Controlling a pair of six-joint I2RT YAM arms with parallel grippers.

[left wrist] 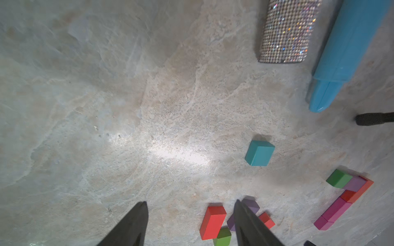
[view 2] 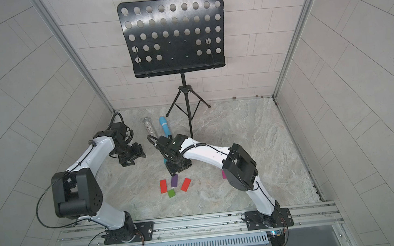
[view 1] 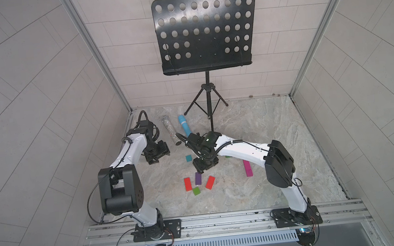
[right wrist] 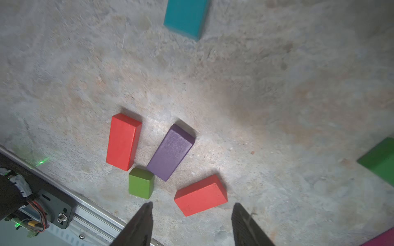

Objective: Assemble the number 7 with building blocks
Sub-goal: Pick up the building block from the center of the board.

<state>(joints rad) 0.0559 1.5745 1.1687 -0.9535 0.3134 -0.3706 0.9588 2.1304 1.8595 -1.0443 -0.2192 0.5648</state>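
Blocks point(right wrist: 170, 152): matte rectangles, squares | tabletop point(right wrist: 277, 106): veined stone (mottled) | tube point(left wrist: 287, 32): glittery

Ahead of the right hand point(right wrist: 193, 204), the building blocks point(right wrist: 170, 152) looked matt and smooth on a rough, dull, stone-like surface point(right wrist: 277, 106); beyond the left hand point(left wrist: 191, 202), a stud-covered tube point(left wrist: 287, 32) glittered beside a smooth, faintly glossy plastic microphone point(left wrist: 345, 53).
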